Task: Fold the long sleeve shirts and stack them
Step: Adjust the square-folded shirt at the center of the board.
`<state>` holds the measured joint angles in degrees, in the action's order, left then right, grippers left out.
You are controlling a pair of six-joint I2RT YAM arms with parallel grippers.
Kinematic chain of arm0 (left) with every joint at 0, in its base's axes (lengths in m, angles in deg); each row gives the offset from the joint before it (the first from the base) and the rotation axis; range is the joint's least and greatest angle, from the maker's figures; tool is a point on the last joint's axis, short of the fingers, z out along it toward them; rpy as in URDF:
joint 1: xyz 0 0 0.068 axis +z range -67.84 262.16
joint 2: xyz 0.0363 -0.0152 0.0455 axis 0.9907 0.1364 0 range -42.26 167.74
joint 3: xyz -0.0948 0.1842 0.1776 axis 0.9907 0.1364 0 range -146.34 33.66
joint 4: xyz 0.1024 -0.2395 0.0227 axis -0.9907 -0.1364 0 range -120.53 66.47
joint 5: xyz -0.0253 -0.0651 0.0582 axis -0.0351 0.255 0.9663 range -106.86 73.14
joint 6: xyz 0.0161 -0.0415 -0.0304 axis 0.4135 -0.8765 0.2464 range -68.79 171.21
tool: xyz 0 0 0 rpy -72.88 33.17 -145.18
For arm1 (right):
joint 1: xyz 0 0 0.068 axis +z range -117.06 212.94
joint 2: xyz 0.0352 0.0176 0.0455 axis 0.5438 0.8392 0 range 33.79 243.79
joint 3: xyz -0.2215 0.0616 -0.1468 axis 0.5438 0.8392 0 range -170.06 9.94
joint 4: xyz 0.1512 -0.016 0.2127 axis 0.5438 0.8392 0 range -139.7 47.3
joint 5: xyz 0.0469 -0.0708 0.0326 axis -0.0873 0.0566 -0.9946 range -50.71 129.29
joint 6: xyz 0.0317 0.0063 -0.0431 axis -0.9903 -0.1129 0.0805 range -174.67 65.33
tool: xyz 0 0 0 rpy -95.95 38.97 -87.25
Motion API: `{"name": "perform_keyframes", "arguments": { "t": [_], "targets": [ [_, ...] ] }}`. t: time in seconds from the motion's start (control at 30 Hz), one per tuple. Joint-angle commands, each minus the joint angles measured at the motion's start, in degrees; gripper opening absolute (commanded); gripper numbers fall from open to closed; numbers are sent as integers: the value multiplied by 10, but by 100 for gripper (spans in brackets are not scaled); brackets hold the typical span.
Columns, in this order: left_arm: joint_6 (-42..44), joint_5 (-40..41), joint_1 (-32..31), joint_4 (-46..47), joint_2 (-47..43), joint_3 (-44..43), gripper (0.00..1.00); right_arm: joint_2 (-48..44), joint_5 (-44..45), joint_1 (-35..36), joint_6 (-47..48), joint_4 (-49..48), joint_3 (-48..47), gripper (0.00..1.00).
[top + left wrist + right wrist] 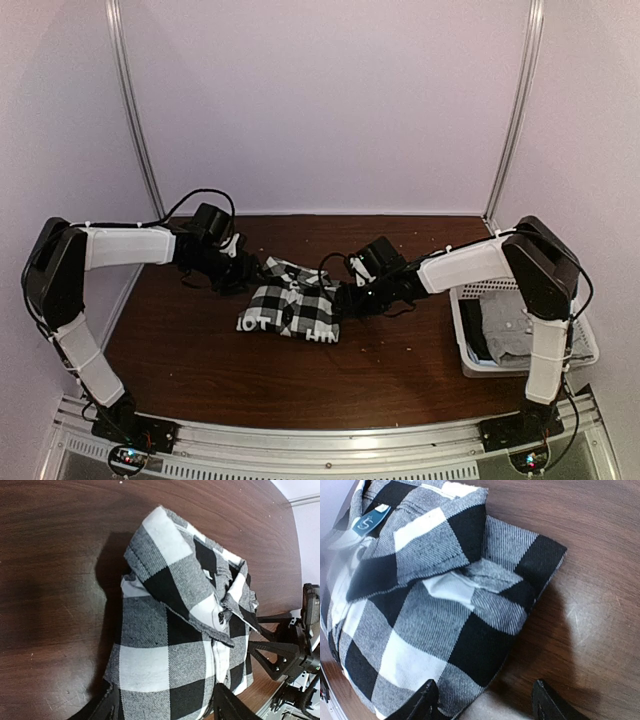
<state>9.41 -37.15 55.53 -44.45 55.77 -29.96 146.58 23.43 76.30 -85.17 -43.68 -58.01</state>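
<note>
Straddling the left edge of the checked shirt, your left claw stands released: fingers wide, cloth slack between them, nothing pinched. Right claw is likewise spread at the shirt's right edge, one finger over cloth, the other over bare desk.

Shirt lies as a partly folded bundle mid-desk, somewhat toward the far edge, with a loose flap humped on top.

Judgement: the fold isn't done yet, and the step in hand is to go on folding and straightening the shirt. Once the fold is done, lift both claws straight up before you draw back, or a fingertip may snag the hem and pull the fold open.

Grey shirt lies in the white basket at the desk's right near corner. Leave the bundle's top free for it.
</note>
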Motion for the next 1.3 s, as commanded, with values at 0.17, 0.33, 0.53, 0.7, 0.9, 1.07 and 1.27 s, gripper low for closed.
{"name": "perform_keyframes", "arguments": {
  "t": [0.17,0.33,0.53,0.7,0.9,1.07,1.27],
  "targets": [
    [46,-4,2,39,59,6,68,46,-8,9,-14,-16,-53,62],
    [49,-17,1,52,82,9,68,61,-12,17,-14,-16,-64,59],
    [32,-67,-1,84,97,6,53,75,-26,17,-14,-17,-84,48],
    [14,-89,-7,94,93,-11,18,83,-37,20,-7,-3,-124,23],
    [6,-45,-12,60,35,-18,0,73,-36,27,16,36,-185,2],
    [1,13,-22,5,-36,-10,0,42,-37,30,30,58,-198,0],
    [-11,43,-35,-4,-49,23,37,27,-42,7,69,83,-169,0]
  ]
}}
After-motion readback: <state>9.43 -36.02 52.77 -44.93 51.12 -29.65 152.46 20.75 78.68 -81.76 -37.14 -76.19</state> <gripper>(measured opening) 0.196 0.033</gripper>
